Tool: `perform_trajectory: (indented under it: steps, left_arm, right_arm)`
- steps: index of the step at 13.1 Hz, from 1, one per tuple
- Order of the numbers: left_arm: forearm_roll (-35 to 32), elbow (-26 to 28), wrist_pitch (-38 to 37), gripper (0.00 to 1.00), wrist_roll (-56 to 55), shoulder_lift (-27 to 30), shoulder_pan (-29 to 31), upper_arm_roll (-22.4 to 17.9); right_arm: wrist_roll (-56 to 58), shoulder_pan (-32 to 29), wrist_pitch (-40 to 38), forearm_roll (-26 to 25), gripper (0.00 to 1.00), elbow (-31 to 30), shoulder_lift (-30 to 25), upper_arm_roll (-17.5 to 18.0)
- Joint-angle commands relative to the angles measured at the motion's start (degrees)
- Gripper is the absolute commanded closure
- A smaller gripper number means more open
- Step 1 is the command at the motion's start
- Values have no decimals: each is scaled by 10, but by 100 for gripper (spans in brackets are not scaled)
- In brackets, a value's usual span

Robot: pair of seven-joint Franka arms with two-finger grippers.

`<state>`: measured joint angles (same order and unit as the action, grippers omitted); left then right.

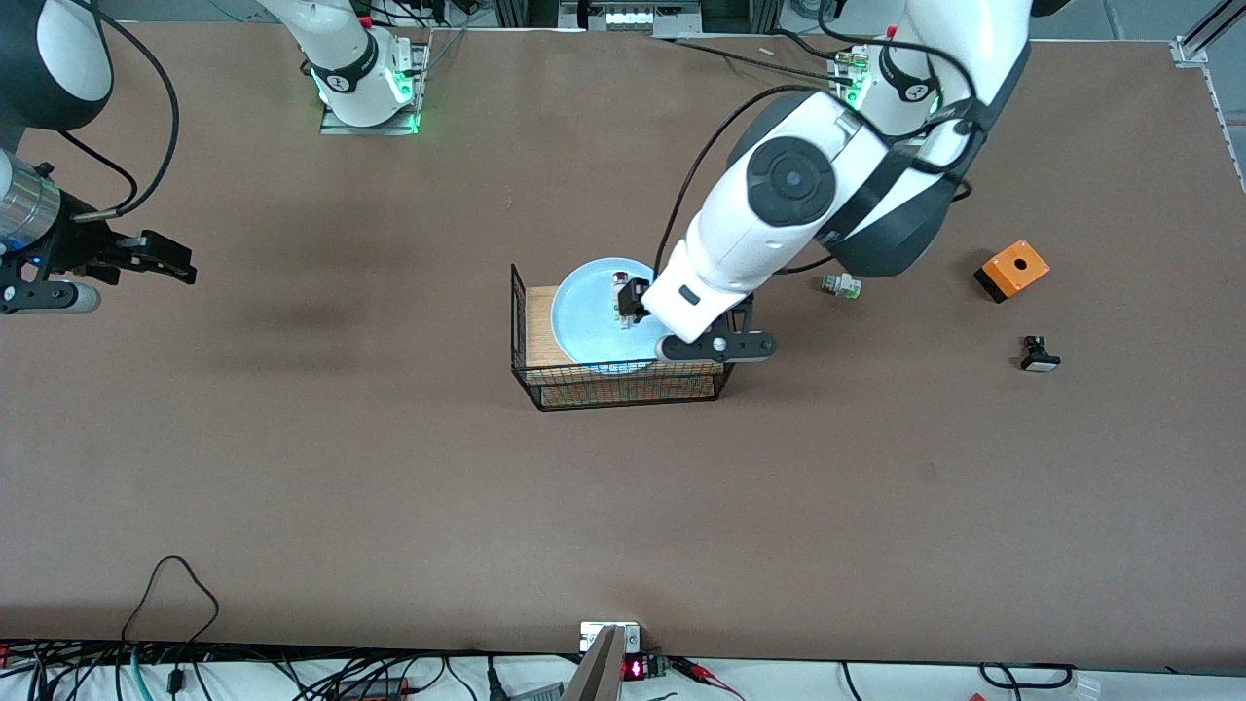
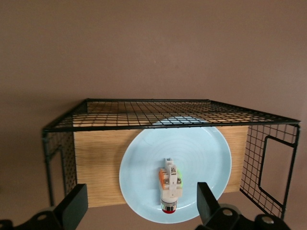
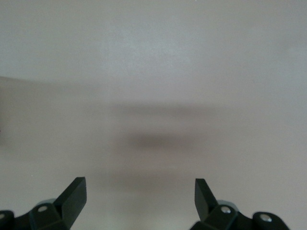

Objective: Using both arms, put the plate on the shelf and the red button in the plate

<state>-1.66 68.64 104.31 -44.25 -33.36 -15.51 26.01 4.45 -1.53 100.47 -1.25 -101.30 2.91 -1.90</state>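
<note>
Left claw (image 2: 139, 203) is spread wide over the plate (image 2: 201, 158), fingers (image 2: 74, 203) standing apart on either side of the red button (image 2: 170, 184) and gripping nothing. The button lies flat on the pale blue plate, red cap toward the wrist camera, white body with orange and green showing on top, clear of both fingers. The plate sits on the wooden floor of the black wire rack (image 2: 144, 112), about midway along the table, its edge passing under the mesh wall. Over at the right arm's end, the right claw (image 1: 180, 263) waits above bare brown table (image 1: 389, 487), fingers (image 3: 74, 194) as wide apart as they go, holding nothing. The left wrist view gives the clean look at the button and the gap on each side of it; in the front view the left arm covers part of the plate (image 1: 584, 312) and leaves only a glimpse of the button (image 1: 620, 292) beside the left claw (image 1: 635, 304). What the front view adds is everything else on the table: a white part with a green and silver cap (image 1: 840, 285) near the rack (image 1: 623, 380), an orange box (image 1: 1012, 270) farther toward the left arm's end, and a black button with a white cap (image 1: 1039, 354) nearer the front camera than that box. The right wrist view shows only table.
</note>
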Motion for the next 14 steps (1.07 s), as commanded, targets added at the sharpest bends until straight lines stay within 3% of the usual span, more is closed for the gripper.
perform_trajectory:
  steps: [1,3,4,9,11,14]
  left_arm:
    - [-48,9,-10,0,21,29,4,-3]
    - [-151,9,-17,0,41,50,4,0]
    - [-163,9,-37,0,41,53,4,0]
    - [-157,-16,-97,0,66,53,80,5]
    - [-116,-17,-128,0,79,53,116,6]
    - [-85,-11,-146,0,150,94,144,-45]
  right_arm:
    - [-4,-4,-19,-4,0,16,4,2]
    - [-7,-1,-22,-8,0,16,3,2]
    - [-7,1,-21,-16,0,17,3,3]
    - [-3,28,-66,-55,0,75,11,8]
    - [-2,27,-68,-48,0,85,11,8]
    - [-4,27,-98,-48,0,99,9,8]
